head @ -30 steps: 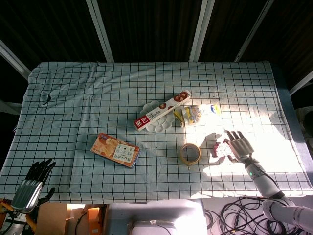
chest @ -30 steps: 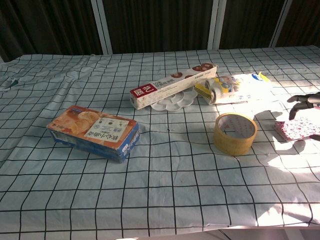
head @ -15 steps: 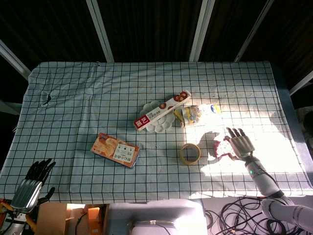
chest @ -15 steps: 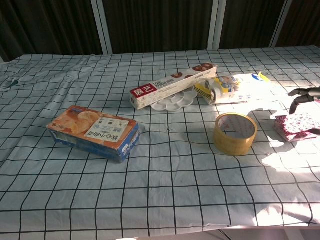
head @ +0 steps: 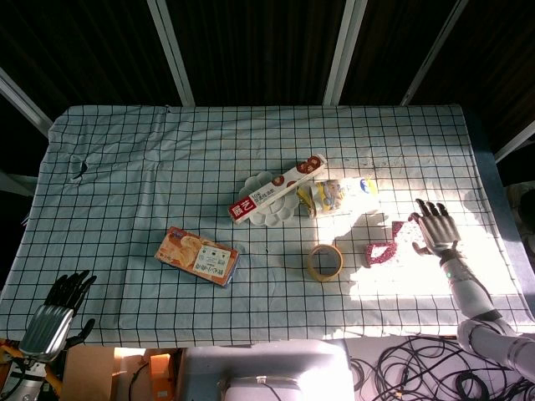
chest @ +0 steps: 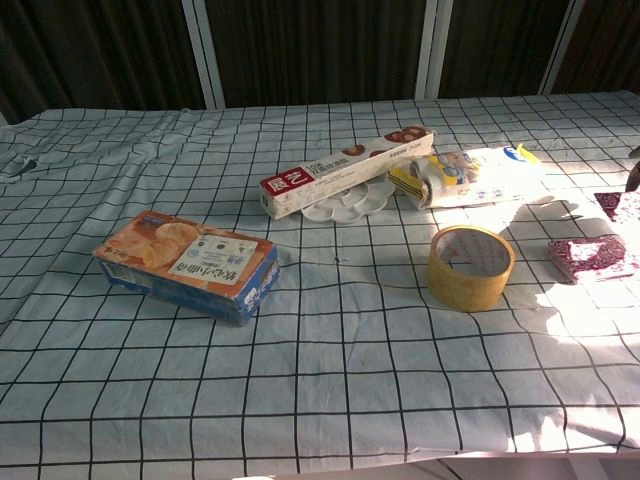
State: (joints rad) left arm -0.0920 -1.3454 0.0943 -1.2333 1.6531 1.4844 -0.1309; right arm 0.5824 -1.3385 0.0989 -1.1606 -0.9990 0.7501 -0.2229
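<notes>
My right hand (head: 432, 227) hovers over the sunlit right side of the table with a pink patterned piece between its thumb and fingers. A small pink patterned packet (head: 383, 252) (chest: 592, 257) lies on the checked cloth just left of that hand, apart from it. My left hand (head: 57, 307) hangs over the table's front left corner, fingers stretched out and holding nothing. The chest view shows at most a dark sliver of the right hand at its right edge.
A roll of tan tape (head: 325, 261) (chest: 470, 266) stands left of the packet. Behind it lie a yellow-white bag (head: 338, 195), a long red-ended box (head: 277, 189) across a white palette dish (head: 266, 210), and an orange-blue carton (head: 198, 256) further left.
My right hand has drawn a pink patterned piece back with it to the right and away. The packet still lies on the cloth, with that piece now showing behind it. The left hand has not moved.
</notes>
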